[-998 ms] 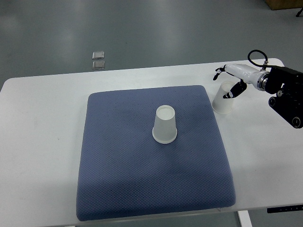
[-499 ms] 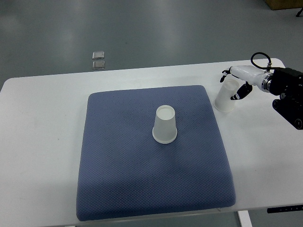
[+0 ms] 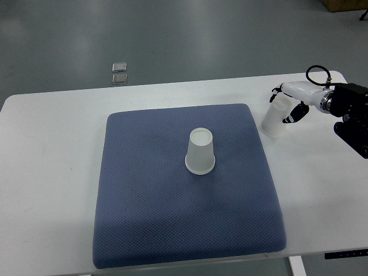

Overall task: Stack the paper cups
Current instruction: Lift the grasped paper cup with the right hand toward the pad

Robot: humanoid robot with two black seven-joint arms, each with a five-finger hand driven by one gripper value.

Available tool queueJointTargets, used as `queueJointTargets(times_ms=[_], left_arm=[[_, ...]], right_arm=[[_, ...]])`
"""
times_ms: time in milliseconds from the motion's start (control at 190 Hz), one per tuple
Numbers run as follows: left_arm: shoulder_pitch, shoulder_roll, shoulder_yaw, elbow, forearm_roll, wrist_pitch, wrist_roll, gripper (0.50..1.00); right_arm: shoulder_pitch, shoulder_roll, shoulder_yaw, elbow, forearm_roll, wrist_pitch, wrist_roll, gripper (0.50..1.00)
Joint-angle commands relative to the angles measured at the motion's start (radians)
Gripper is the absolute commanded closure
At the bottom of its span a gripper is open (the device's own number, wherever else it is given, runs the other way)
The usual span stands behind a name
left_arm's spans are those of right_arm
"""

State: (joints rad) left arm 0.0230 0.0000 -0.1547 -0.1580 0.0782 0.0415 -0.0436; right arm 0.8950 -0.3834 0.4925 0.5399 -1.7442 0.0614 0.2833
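One white paper cup (image 3: 200, 152) stands upside down near the middle of the blue mat (image 3: 149, 218). A second white paper cup (image 3: 273, 118) sits on the white table just off the mat's right edge, also bottom up, with its top leaning to the right. My right hand (image 3: 286, 102) comes in from the right edge, and its fingers close around the upper part of this second cup. The left arm is out of view.
The white table (image 3: 52, 172) carries the mat, and its far edge borders grey floor. Two small grey squares (image 3: 119, 72) lie on the floor beyond the table. The dark body of my right arm (image 3: 352, 112) sits at the right edge.
My right hand has drawn back a little to the right. The cup in it has shifted slightly right and tilted with it. The cup on the mat has not moved.
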Motion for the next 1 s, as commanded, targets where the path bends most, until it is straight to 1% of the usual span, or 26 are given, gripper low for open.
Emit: queueJointTargets(times_ms=[0,26,32,58,74,79,84,105,121,126,131,168,179,200,215,257,294,341,404,567,667,746,798,803,945,992], left_arm=[[0.0,0.0,0.0,0.0,0.0,0.0,-0.001,0.5],[0.0,0.0,0.0,0.0,0.0,0.0,-0.001,0.5],[0.0,0.0,0.001,0.0,0.0,0.0,-0.001,0.5],[0.0,0.0,0.0,0.0,0.0,0.0,0.001,0.5],[0.0,0.0,0.0,0.0,0.0,0.0,0.001,0.5],[0.0,0.0,0.0,0.0,0.0,0.0,0.001,0.5],[0.0,0.0,0.0,0.0,0.0,0.0,0.001,0.5],[0.0,0.0,0.0,0.0,0.0,0.0,0.001,0.5],[0.0,0.0,0.0,0.0,0.0,0.0,0.001,0.5],[0.0,0.0,0.0,0.0,0.0,0.0,0.001,0.5],[0.0,0.0,0.001,0.0,0.0,0.0,-0.001,0.5],[0.0,0.0,0.0,0.0,0.0,0.0,0.001,0.5],[0.0,0.0,0.0,0.0,0.0,0.0,-0.001,0.5],[0.0,0.0,0.0,0.0,0.0,0.0,0.001,0.5],[0.0,0.0,0.0,0.0,0.0,0.0,-0.001,0.5],[0.0,0.0,0.0,0.0,0.0,0.0,-0.001,0.5],[0.0,0.0,0.0,0.0,0.0,0.0,0.001,0.5],[0.0,0.0,0.0,0.0,0.0,0.0,0.001,0.5],[0.0,0.0,0.0,0.0,0.0,0.0,-0.001,0.5],[0.0,0.0,0.001,0.0,0.0,0.0,-0.001,0.5],[0.0,0.0,0.0,0.0,0.0,0.0,0.001,0.5],[0.0,0.0,0.0,0.0,0.0,0.0,0.001,0.5],[0.0,0.0,0.0,0.0,0.0,0.0,0.001,0.5],[0.0,0.0,0.0,0.0,0.0,0.0,0.001,0.5],[0.0,0.0,0.0,0.0,0.0,0.0,-0.001,0.5],[0.0,0.0,0.001,0.0,0.0,0.0,0.001,0.5]], right_arm=[[-0.001,0.0,-0.003,0.0,0.0,0.0,0.0,0.701],[-0.001,0.0,-0.003,0.0,0.0,0.0,0.0,0.72],[-0.001,0.0,-0.003,0.0,0.0,0.0,0.0,0.73],[-0.001,0.0,-0.003,0.0,0.0,0.0,0.0,0.744],[0.001,-0.002,-0.003,0.0,0.0,0.0,0.0,0.766],[0.001,-0.002,-0.003,0.0,0.0,0.0,0.0,0.767],[0.001,-0.002,-0.003,0.0,0.0,0.0,0.0,0.779],[0.001,-0.002,-0.003,0.0,0.0,0.001,0.0,0.789],[0.001,-0.002,-0.003,0.0,0.0,0.001,0.0,0.818],[0.001,-0.002,-0.003,0.0,0.0,0.001,0.0,0.818],[0.001,-0.003,-0.003,0.0,0.0,0.001,0.0,0.832],[0.001,-0.006,-0.003,0.0,0.0,0.001,0.0,0.867],[0.001,-0.008,-0.003,0.0,0.0,0.001,0.0,0.889],[0.001,-0.009,-0.003,0.0,0.0,0.001,0.0,0.899],[0.001,-0.009,-0.003,0.0,0.0,0.001,0.0,0.922],[0.002,-0.011,-0.003,0.0,0.0,0.001,0.0,0.95],[0.004,-0.011,0.0,0.0,0.002,0.001,0.0,0.959],[0.018,-0.017,0.0,0.0,0.006,0.003,0.002,0.987],[0.036,-0.029,0.003,0.005,0.017,0.008,0.008,1.0],[0.085,-0.063,0.011,0.031,0.031,0.02,0.022,1.0],[0.116,-0.083,0.014,0.087,0.058,0.058,0.025,1.0],[0.136,-0.123,0.017,0.176,0.11,0.095,0.027,1.0],[0.136,-0.123,0.017,0.176,0.11,0.095,0.027,1.0],[0.157,-0.149,0.017,0.236,0.147,0.112,0.027,1.0],[0.2,-0.21,0.02,0.382,0.21,0.169,0.027,1.0],[0.216,-0.236,0.02,0.449,0.241,0.201,0.03,1.0]])
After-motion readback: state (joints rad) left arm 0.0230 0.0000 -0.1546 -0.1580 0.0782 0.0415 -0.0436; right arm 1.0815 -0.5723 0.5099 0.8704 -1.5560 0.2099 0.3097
